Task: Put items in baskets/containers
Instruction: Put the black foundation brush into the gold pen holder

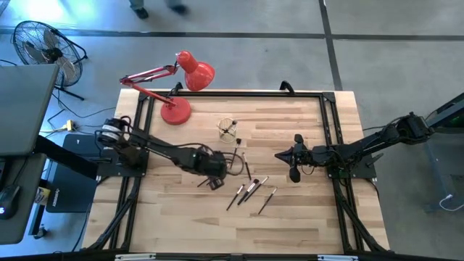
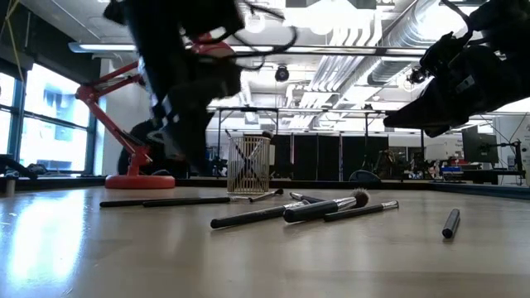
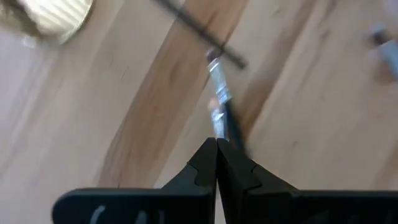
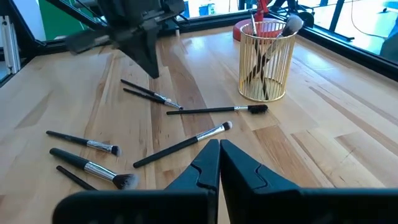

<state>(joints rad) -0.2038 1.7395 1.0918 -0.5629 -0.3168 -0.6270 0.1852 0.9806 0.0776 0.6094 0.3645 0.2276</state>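
Several thin dark-handled brushes (image 4: 183, 144) lie flat on the wooden table, spread around its middle (image 1: 250, 190). A gold wire cup (image 4: 264, 62) stands upright beyond them with several brushes leaning inside it (image 1: 228, 130). My left gripper (image 4: 152, 73) is shut and points steeply down, just above two thin brushes (image 4: 149, 94) left of the cup (image 1: 215, 170). In the left wrist view a brush with a pale ferrule (image 3: 219, 99) lies on the table just beyond its shut tips (image 3: 216, 144). My right gripper (image 4: 219, 144) is shut and hovers right of the brushes (image 1: 278, 154).
A red desk lamp stands at the far left, its round base (image 1: 176, 111) left of the cup and its head (image 1: 196, 72) beyond the table. A dark frame rail (image 1: 330, 123) runs along the table's edges. Bare wood (image 1: 217, 225) lies toward the near edge.
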